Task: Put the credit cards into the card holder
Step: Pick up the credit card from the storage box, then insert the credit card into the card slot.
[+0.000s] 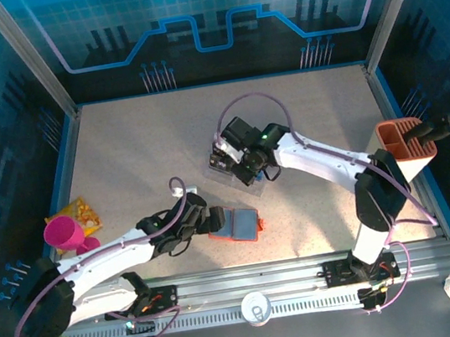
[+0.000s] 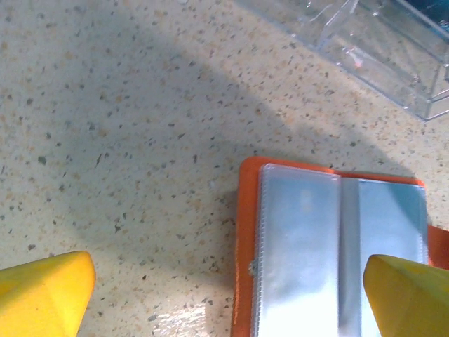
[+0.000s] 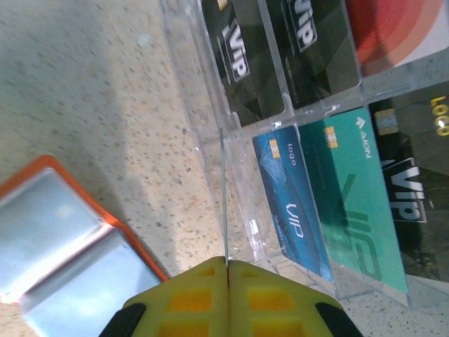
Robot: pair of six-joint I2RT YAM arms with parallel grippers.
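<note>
The card holder [image 1: 235, 224] lies open on the table, orange-red outside with grey-blue clear pockets [image 2: 309, 246]. My left gripper [image 2: 226, 265] is open just above it; one yellow finger [image 2: 49, 295] is over bare table and the other over the pockets. My right gripper [image 3: 228, 261] is shut on a credit card [image 3: 224, 196] seen edge-on as a thin line, raised over the clear slotted tray [image 3: 210, 119]. In the tray lie a blue card [image 3: 291, 200], a teal card [image 3: 358, 203], black cards [image 3: 242, 56] and a red-and-white card [image 3: 393, 28].
A tall beige-and-orange box [image 1: 404, 146] stands at the right edge. A pink cup [image 1: 65, 235] and a yellow packet [image 1: 79, 214] sit at the left. The tray [image 1: 223, 167] is mid-table, a short gap behind the holder.
</note>
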